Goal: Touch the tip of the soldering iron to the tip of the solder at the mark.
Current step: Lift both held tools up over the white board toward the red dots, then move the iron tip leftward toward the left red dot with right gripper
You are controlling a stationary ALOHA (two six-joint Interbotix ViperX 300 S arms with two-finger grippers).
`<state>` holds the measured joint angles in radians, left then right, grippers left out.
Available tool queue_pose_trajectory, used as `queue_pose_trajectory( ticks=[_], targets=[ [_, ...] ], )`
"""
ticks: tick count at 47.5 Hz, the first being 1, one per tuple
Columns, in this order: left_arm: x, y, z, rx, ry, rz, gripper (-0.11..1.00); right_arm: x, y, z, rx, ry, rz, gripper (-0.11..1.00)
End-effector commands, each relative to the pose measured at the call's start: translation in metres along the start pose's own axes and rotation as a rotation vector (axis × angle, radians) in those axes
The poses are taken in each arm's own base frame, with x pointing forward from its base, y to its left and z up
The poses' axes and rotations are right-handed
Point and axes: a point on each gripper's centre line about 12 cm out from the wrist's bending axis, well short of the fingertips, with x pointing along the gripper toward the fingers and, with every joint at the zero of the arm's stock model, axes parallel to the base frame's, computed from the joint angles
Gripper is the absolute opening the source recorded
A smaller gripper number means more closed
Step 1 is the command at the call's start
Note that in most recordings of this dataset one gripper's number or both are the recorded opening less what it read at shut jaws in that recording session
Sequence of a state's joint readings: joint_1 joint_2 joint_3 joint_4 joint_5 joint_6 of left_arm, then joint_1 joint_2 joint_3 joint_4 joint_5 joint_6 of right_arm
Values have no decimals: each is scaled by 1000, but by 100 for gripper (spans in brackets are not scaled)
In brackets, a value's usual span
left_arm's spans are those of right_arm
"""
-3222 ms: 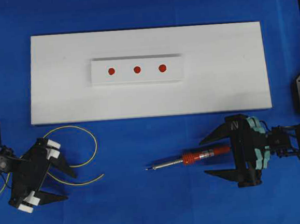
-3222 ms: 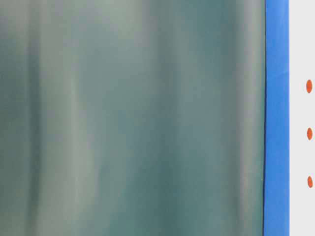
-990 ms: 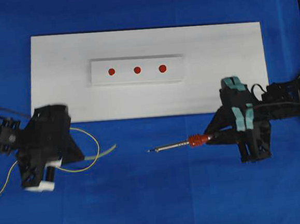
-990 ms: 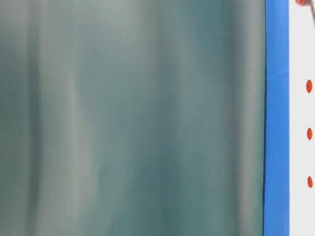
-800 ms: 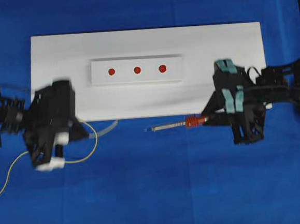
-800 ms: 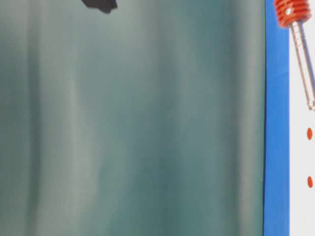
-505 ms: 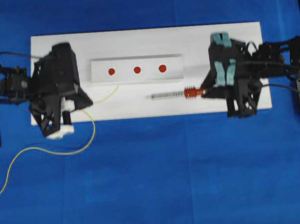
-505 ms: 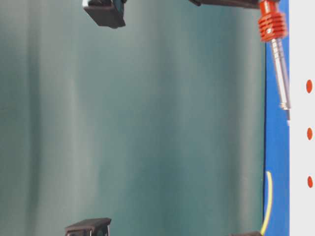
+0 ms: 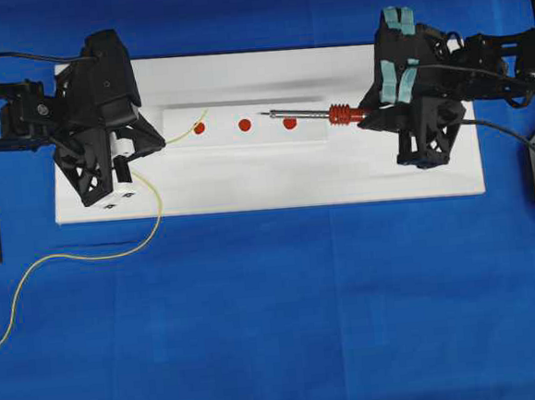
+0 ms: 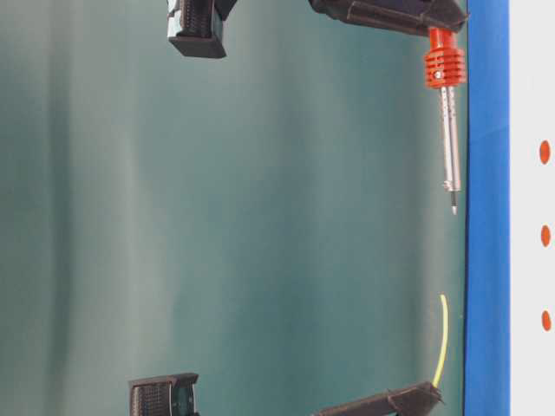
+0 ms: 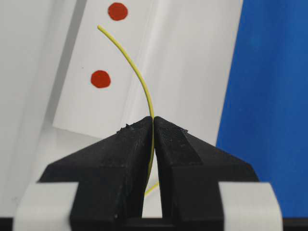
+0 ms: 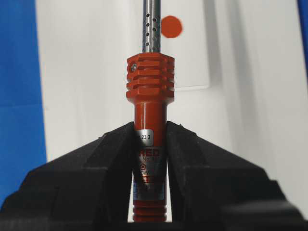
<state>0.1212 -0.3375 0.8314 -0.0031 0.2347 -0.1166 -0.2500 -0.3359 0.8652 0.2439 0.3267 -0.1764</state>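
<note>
Soldering iron (image 12: pixel 149 144) — label reads "RED", pinched by right tool (image 12: pixel 149 139) | solder (image 11: pixel 137 77) — pinched by left tool (image 11: pixel 154 126)

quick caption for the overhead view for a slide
Left gripper holds the solder, right gripper the soldering iron, tips apart above the three-dot strip.

Robotics lab bench: blue cloth (image 9: pixel 278 329), white marked board (image 9: pixel 248 188).
</note>
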Motion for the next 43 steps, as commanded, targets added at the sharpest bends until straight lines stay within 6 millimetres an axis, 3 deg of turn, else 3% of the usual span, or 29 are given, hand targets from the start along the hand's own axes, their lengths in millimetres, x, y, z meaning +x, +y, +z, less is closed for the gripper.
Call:
queue_pose_trajectory(
  ticks=[1, 29, 43],
  targets=[
    [-4, 0, 12, 3, -38, -1, 2, -7, -1, 14, 0, -45, -3, 6],
    [-3, 0, 7, -7, -23, 0, 2, -7, 0, 14, 1, -42, -2, 6],
    [7, 6, -18, -36, 34, 14, 2, -7, -1, 14, 3, -42, -2, 6]
  ],
)
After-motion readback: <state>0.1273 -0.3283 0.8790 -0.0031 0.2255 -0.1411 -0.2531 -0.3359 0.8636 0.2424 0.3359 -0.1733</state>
